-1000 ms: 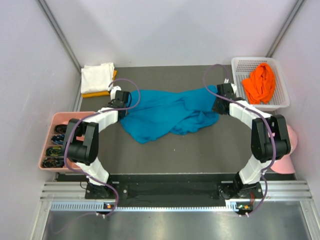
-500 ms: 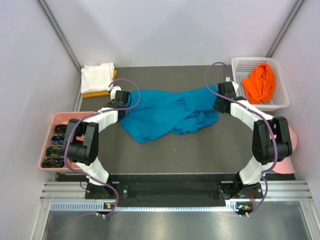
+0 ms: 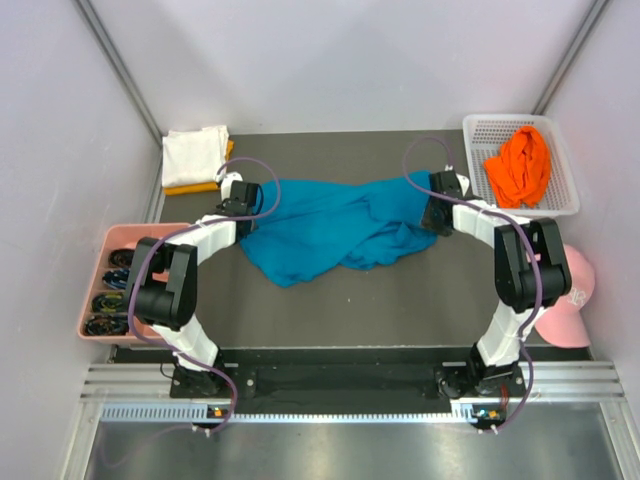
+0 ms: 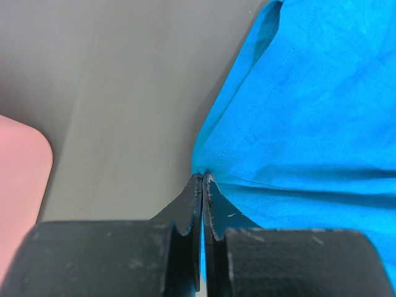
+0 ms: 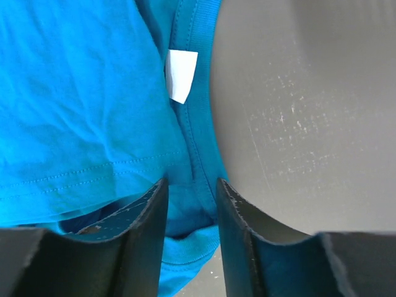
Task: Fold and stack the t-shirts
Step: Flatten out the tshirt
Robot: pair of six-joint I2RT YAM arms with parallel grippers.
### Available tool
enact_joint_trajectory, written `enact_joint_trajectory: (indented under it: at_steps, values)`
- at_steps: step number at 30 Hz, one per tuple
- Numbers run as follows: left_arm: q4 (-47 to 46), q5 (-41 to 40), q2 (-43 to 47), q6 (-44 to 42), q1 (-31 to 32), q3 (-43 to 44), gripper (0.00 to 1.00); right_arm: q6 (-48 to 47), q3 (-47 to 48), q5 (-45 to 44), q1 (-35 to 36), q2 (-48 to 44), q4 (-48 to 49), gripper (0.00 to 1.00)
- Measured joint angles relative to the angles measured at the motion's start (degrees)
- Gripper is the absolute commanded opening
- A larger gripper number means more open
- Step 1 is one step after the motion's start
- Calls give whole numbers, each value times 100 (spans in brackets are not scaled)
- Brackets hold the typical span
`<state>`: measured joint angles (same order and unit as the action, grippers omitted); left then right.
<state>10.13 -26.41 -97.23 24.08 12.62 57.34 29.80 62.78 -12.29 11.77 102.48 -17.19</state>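
Shirt [image 3: 330, 225], teal, lay crumpled left of the basket [image 3: 470, 125]. Its left edge sat pinched in the left gripper [image 4: 202, 182]. The right gripper [image 5: 190, 185] had edged away from the basket, jaws narrowly apart astride the collar (ungripped), so spreading likely waited.

The teal shirt [image 3: 335, 225] is lying crumpled across the middle of the table [image 3: 400, 290], stretching sideways and not flat at all, with a wrinkly lump sagging toward the near left. My left gripper [image 4: 202, 179] is pinching its left edge tight, right at a stitched hem. At the right end, the collar band is sitting between my right gripper's [image 5: 190, 185] spread fingers, and the little white tag [image 5: 181, 75] is showing just past them.

The white shirt [image 3: 195, 153] is sitting folded in the back-left corner on top of the yellow-orange shirt [image 3: 190, 187], which is only peeking out along the near edge. The orange shirt [image 3: 520, 165] is lying bunched up in the basket [image 3: 485, 128] at back right, well apart from the others.
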Motion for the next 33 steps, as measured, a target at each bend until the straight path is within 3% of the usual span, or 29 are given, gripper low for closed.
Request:
enact_joint_trajectory:
  at_steps: [23, 33]
  values:
    - [0, -4, 0, -2, 0, 0, 0, 0, 142, 74, 0, 199, 136, 36]
    - [0, -17, 0, -4, -2, 0, 0, -13, 184, 149, -4, 254, 162, 23]
